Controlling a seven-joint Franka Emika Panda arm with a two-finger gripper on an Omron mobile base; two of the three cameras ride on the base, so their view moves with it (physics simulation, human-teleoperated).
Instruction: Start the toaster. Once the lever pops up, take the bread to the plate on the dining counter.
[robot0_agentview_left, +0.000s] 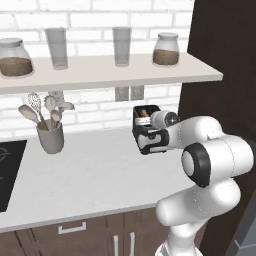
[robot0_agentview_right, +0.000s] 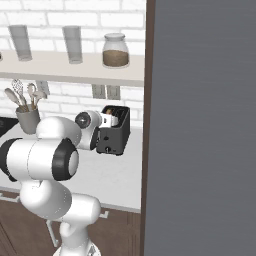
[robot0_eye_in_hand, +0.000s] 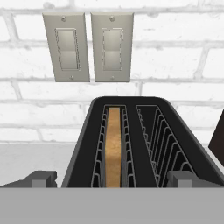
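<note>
Pincer (robot0_eye_in_hand: 112, 179): just in front of the toaster, tips wide apart, ready to reach its lever.
Toaster (robot0_eye_in_hand: 131, 144): on the worktop (robot0_agentview_left: 90, 175) by the wall.
Bread (robot0_eye_in_hand: 113, 146): upright in the toaster's left slot, to toast.
Switches (robot0_eye_in_hand: 89, 47): on the wall behind the toaster.

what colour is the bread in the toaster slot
Golden-brown bread, standing in the dark toaster's left slot; clearest in the hand view.

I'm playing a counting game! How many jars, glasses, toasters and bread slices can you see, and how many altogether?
Jars: 2, one at the shelf's left end and one at its right end
Glasses: 2, left and right, between the jars
Toasters: 1, the toaster on the worktop
Bread slices: 1, the bread in the left slot
Total: 6
</note>
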